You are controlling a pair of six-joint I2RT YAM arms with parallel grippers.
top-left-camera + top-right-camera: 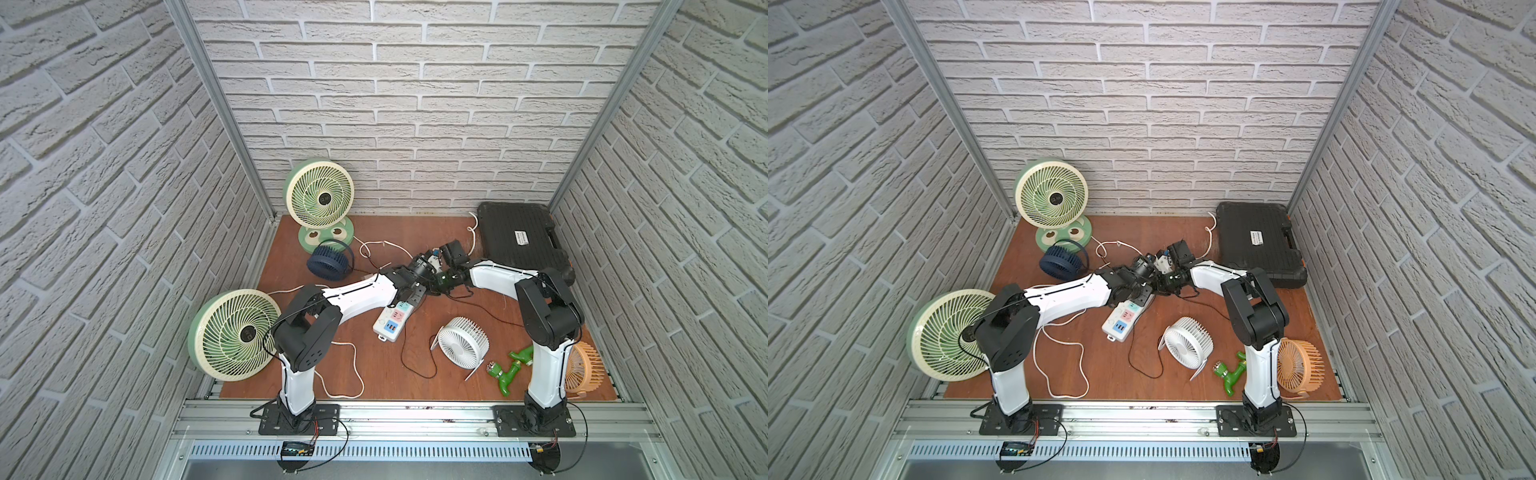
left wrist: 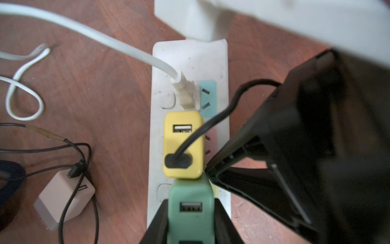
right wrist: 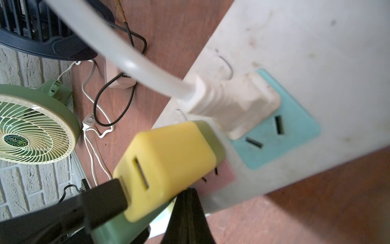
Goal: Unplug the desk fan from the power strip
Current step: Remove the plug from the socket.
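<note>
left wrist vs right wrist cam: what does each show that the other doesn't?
Left wrist only: the left tool clamped on the sides of the green adapter, whose USB port faces the camera. Right wrist only: a green desk fan against the brick wall. Both: the power strip, the white plug in its blue panel, and the yellow adapter next to the green one.

White power strip (image 2: 190, 63) with blue and pink panels, yellow adapter (image 2: 182, 145), green adapter (image 2: 191, 202), red-brown table (image 2: 95, 84)
</note>
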